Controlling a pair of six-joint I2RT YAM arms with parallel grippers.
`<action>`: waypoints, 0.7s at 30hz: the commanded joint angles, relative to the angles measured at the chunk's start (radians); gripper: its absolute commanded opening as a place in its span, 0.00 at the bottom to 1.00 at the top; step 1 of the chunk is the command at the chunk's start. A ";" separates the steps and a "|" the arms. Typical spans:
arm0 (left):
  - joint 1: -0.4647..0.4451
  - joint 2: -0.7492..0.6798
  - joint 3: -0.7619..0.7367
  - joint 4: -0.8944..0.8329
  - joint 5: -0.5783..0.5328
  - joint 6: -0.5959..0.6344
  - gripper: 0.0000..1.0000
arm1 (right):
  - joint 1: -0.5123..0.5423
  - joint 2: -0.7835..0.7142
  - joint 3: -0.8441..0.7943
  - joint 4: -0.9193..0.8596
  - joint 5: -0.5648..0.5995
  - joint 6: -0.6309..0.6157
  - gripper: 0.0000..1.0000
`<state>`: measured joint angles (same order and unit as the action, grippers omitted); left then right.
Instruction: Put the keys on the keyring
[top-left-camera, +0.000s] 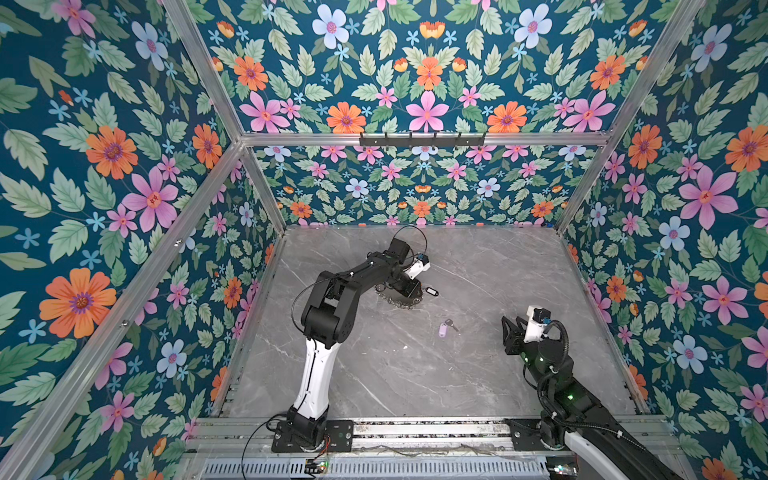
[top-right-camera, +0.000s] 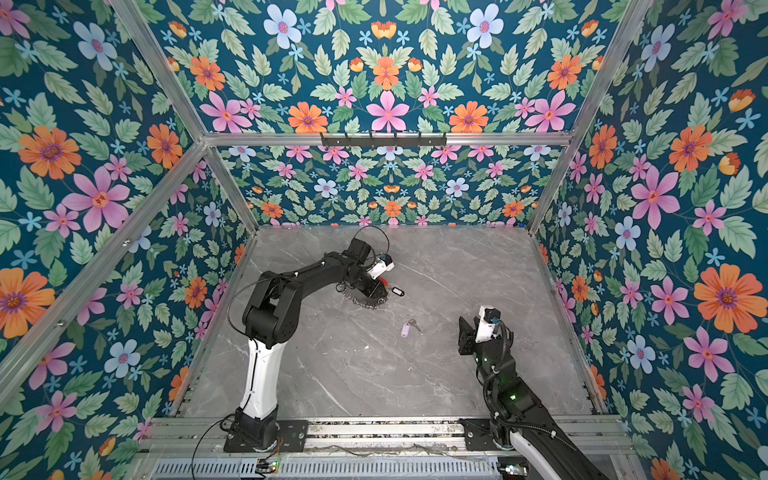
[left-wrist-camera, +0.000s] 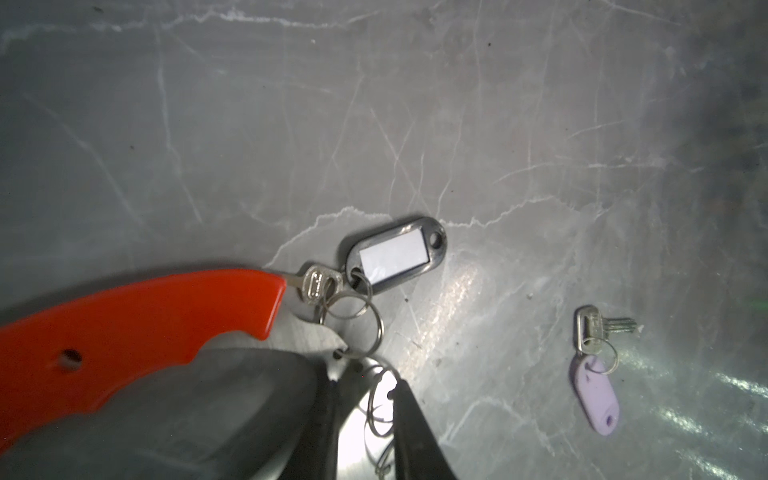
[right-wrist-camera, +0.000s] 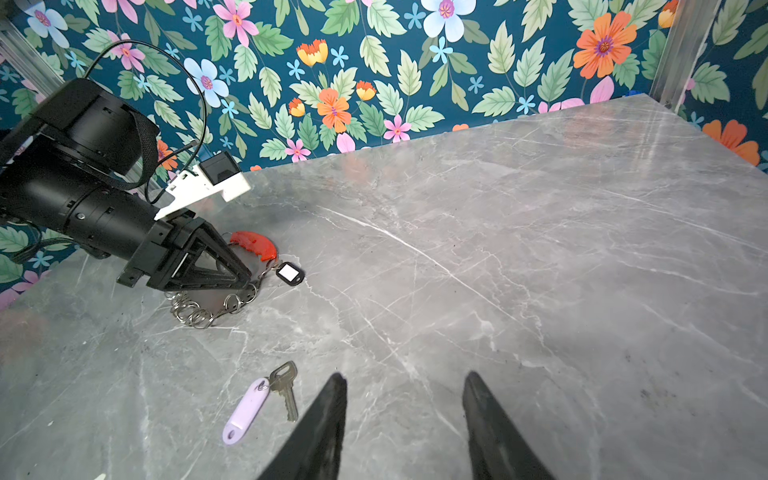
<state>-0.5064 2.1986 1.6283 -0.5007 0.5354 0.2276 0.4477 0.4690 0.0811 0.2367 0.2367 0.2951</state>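
Observation:
The keyring lies at mid-table, with its red curved section (left-wrist-camera: 145, 324) (right-wrist-camera: 253, 243) and its row of silver rings (top-left-camera: 399, 301) (top-right-camera: 363, 302) (right-wrist-camera: 199, 311). My left gripper (top-left-camera: 409, 289) (top-right-camera: 374, 289) (left-wrist-camera: 365, 382) (right-wrist-camera: 245, 278) is down on it, jaws part open around the silver band. The black-framed tag key (left-wrist-camera: 395, 255) (top-left-camera: 431, 291) (top-right-camera: 398, 292) (right-wrist-camera: 289, 273) lies beside the red end, its rings apparently linked into the band. Nearer the front, the lilac tag key (top-left-camera: 444, 329) (top-right-camera: 407, 329) (left-wrist-camera: 596, 395) (right-wrist-camera: 245, 409) lies loose. To its right, my right gripper (top-left-camera: 510, 322) (top-right-camera: 467, 322) (right-wrist-camera: 405, 376) hovers open and empty.
The grey marble tabletop (top-left-camera: 478, 374) is walled by flowered panels on aluminium posts. A black hook rail (top-left-camera: 422, 139) hangs on the back wall. Both arm bases sit on the front rail (top-left-camera: 415, 432).

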 joint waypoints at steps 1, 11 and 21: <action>-0.001 -0.007 -0.004 0.010 0.029 -0.019 0.26 | 0.001 0.001 0.007 0.033 -0.002 0.006 0.47; -0.007 -0.010 -0.011 0.003 0.022 -0.021 0.26 | 0.000 0.004 0.008 0.037 -0.002 0.006 0.47; -0.014 -0.007 -0.015 -0.013 0.033 -0.011 0.18 | 0.000 0.012 0.009 0.040 -0.001 0.005 0.47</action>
<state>-0.5201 2.1948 1.6123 -0.4984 0.5526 0.2096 0.4477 0.4797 0.0811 0.2371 0.2367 0.2932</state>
